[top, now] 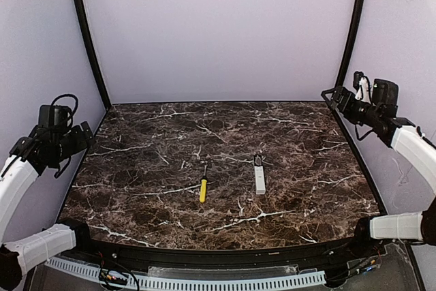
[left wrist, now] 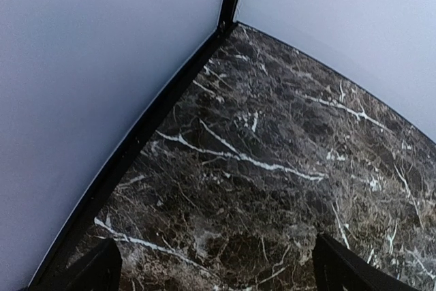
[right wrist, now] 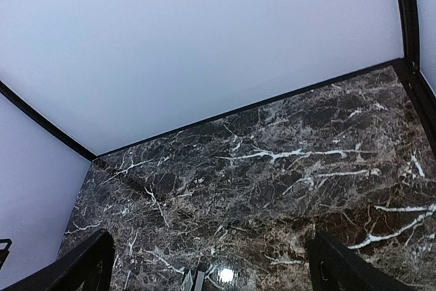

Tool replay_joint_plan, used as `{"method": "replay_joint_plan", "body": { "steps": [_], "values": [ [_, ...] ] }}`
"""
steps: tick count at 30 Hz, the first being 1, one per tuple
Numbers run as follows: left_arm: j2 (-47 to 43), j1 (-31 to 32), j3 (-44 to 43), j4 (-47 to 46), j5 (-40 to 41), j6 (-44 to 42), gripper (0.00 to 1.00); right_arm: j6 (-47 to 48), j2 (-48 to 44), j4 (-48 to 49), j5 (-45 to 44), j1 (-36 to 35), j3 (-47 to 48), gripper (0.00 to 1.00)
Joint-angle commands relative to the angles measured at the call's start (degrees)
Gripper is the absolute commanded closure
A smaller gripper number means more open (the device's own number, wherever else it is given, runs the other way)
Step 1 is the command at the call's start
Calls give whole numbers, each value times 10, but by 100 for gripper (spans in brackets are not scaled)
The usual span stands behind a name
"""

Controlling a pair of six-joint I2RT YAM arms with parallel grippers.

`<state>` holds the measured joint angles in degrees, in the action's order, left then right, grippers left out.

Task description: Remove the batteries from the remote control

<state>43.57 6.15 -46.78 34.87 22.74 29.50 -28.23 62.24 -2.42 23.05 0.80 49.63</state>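
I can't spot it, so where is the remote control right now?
In the top view, the remote control lies on the marble table just right of centre, beside the yellow-handled screwdriver on its left.

Left end effector [top: 83,138] raised, spread wide, right end effector [top: 336,97] likewise

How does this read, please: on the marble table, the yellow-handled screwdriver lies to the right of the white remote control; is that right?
Not quite: in the top external view the yellow-handled screwdriver lies to the left of the white remote control, not the right. Both are on the marble table.
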Motion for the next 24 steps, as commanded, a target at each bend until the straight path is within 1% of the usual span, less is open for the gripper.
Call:
{"method": "replay_joint_plan", "body": {
  "steps": [1, 5, 8, 9, 15, 17, 21, 24],
  "values": [
    [46, -1, -35, 69, -96, -33, 1, -56, 2, -76, -26, 0, 15, 1],
    [108, -1, -63, 97, -150, -58, 1, -76, -4, -111, -31, -3, 14, 1],
    [123, -1, -63, 105, -167, -80, 2, -81, -9, -120, -32, -4, 10, 1],
    [128, 0, -63, 105, -169, -89, 1, -81, -8, -127, -36, -19, 13, 1],
    [144, 0, -60, 108, -215, -128, 2, -69, 9, -189, -60, -58, 39, 1],
    [144, 4, -58, 111, -220, -129, 2, -58, 14, -202, -56, -72, 48, 1],
    [127, 9, -37, 83, -247, -129, 2, -37, 23, -223, -67, -107, 59, 1],
    [127, 10, -34, 79, -247, -129, 2, -35, 41, -257, -98, -138, 79, 1]
  ]
}}
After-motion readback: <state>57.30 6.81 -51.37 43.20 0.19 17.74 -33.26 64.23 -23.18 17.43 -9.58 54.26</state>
